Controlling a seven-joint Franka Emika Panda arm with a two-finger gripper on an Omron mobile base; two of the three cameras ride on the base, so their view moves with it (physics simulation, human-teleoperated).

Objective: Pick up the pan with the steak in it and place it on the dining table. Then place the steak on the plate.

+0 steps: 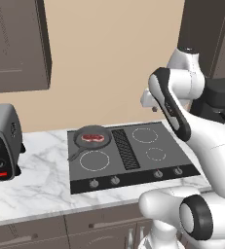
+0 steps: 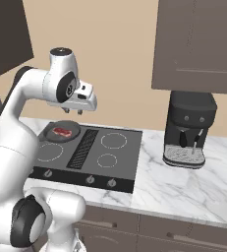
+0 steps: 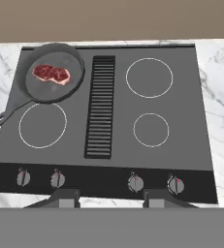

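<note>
Toaster [image 1: 2, 141]: we start far out to the claw's left, a grey box with dark dials on the marble counter [image 1: 41, 170], well apart from everything the claw faces.
Pan [image 3: 45, 89]: we find it ahead of the claw and off to its left, sitting on the back-left corner of the stove [image 3: 118, 111], well below the fingers and untouched.
Pan handle [image 3: 2, 121]: it runs back toward the claw's side and further left, out past the stove's left edge.
Steak [image 3: 51, 73]: red and marbled, lying flat inside the pan, a little toward the far side, and yes, left of the claw as well.
Front-left ring [image 3: 42, 125]: bare, just nearer the claw than the pan.
Claw [image 3: 112, 196]: here we are in the middle; it hangs in the air over the stove's front edge, fingers spread with nothing between them. From the right base view we see the claw [image 2: 73, 111] pointing down, high above the pan.
Vent grille [image 3: 101, 106]: straight ahead of the claw, running away from it down the stove's centre.
Right rings [image 3: 149, 77]: two of them, ahead and to the claw's right, both bare.
Knobs [image 3: 135, 183]: four in a row, directly below the fingertips.
Coffee machine [image 2: 188, 128]: dark, far off to the claw's right on the counter.
</note>
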